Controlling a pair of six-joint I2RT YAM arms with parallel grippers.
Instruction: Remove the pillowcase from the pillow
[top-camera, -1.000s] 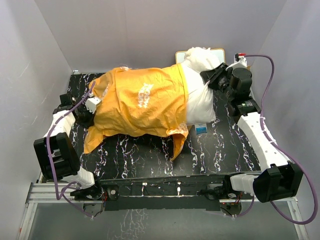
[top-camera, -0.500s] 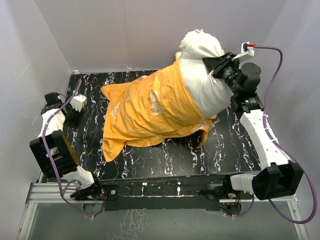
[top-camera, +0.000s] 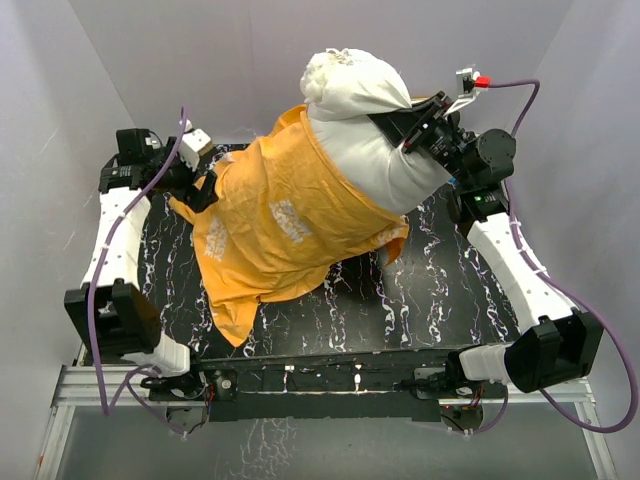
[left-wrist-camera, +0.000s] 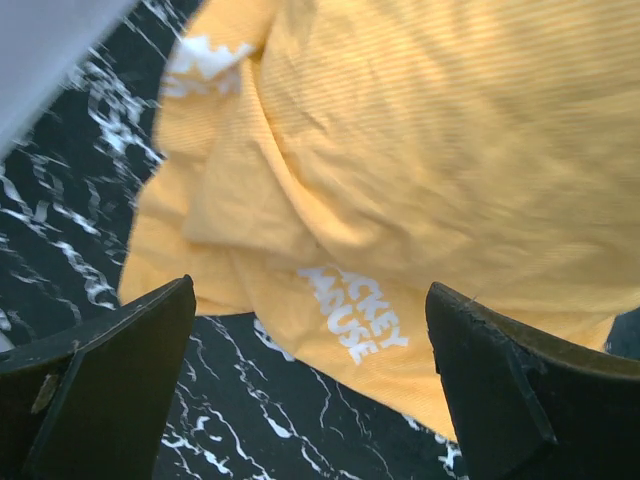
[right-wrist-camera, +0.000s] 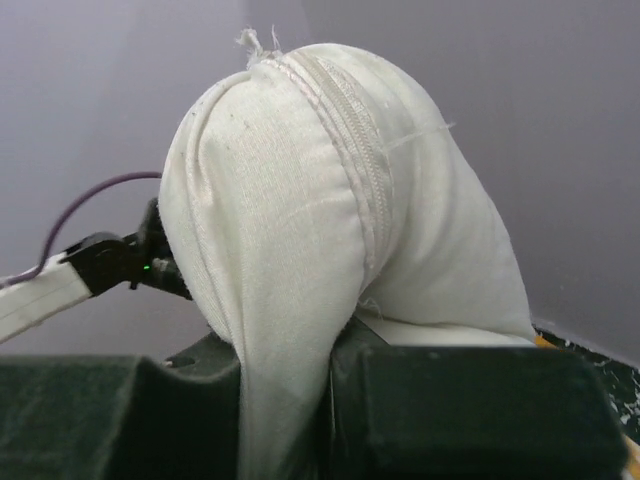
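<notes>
A: What is the right hand (top-camera: 413, 122) doing?

B: It is clenched on the pillow (top-camera: 365, 160). A fold of white cloth is pinched between its dark fingers (right-wrist-camera: 470, 410), and the pillow's seamed end bulges above them, raised off the tabletop (top-camera: 440, 285).

A: And where is the pillowcase (top-camera: 280, 210)?

B: Below that hand, on the side toward the other arm. It wraps the pillow's lower part, orange and wrinkled, and its loose end droops onto the tabletop.

A: What about the left hand (top-camera: 197, 178)?

B: Released. The wrist view shows its two fingers (left-wrist-camera: 110, 380) wide apart with nothing between them. The pillowcase lies just beyond them, showing white "MICKEY MOUSE" lettering (left-wrist-camera: 352, 313). From above, this hand sits at the pillowcase's edge. Whether it touches the cloth cannot be told.
</notes>
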